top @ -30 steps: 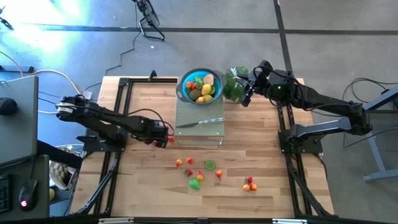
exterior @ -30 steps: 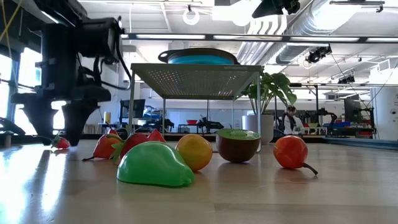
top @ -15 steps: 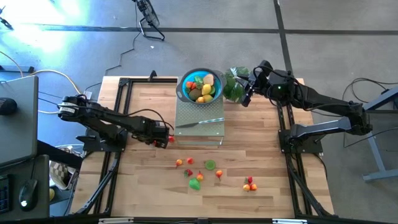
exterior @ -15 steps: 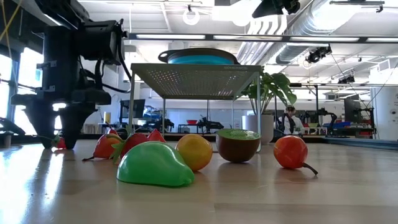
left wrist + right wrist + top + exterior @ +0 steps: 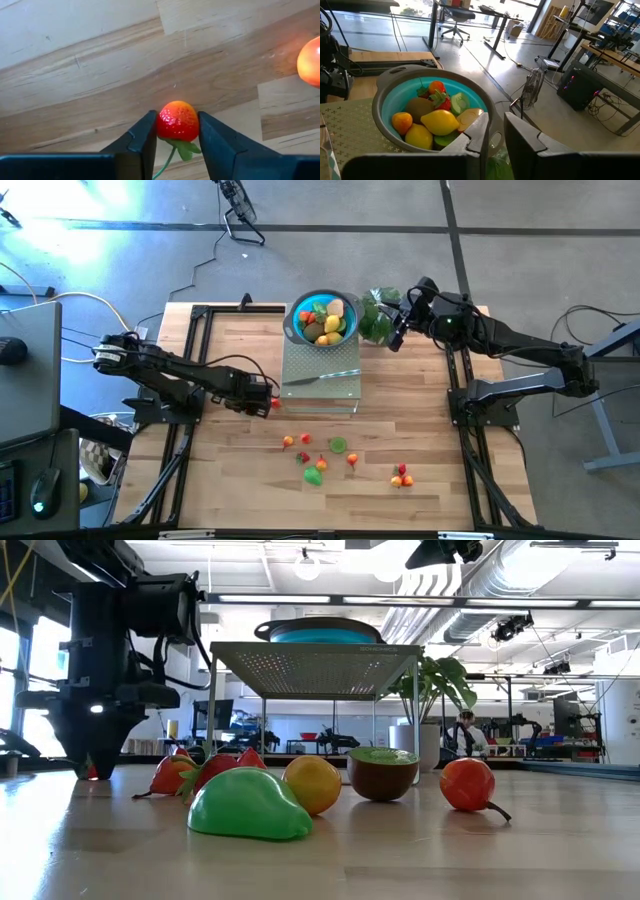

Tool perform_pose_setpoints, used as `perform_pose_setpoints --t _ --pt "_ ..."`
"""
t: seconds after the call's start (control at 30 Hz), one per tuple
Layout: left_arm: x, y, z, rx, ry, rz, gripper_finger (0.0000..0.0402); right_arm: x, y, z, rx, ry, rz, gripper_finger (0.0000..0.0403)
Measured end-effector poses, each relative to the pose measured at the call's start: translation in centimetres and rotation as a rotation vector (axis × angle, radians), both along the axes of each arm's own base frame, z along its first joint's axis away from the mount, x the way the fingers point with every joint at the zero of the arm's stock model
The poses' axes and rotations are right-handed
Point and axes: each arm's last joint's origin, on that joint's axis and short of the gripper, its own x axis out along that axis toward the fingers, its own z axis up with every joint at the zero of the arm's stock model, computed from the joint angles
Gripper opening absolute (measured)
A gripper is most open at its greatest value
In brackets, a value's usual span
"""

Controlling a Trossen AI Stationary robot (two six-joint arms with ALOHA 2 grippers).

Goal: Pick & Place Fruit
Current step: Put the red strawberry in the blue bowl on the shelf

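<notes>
Wooden table (image 5: 420, 420): perforated riser stand (image 5: 320, 385) at rear; loose toy fruits (image 5: 330, 460) near front.

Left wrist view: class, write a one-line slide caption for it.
Left end effector closes on a toy strawberry lying on the wooden table.

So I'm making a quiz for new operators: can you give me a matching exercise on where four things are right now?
Things:
1. strawberry
2. blue bowl
3. silver knife
4. green pear

Places:
A. on the perforated rack, full of fruit
B. between the left hand's fingers, low at the table
C. on the table among the loose fruit
D. lying on the rack, in front of the bowl

Pairs: 1-B, 2-A, 3-D, 4-C
</notes>
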Motion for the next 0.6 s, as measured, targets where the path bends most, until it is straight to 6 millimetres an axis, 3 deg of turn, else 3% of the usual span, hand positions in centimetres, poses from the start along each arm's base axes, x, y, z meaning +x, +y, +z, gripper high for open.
perform_pose_setpoints --t 0.3,0.6 --pt "-0.1 0.0 0.1 -0.020 0.008 -0.009 0.0125 0.0 0.0 0.0 0.000 0.000 0.000 0.0052" --pt "-0.3 -0.2 1.9 -0.073 0.016 -0.061 0.0119 0.0 0.0 0.0 -0.002 0.001 0.001 0.0052"
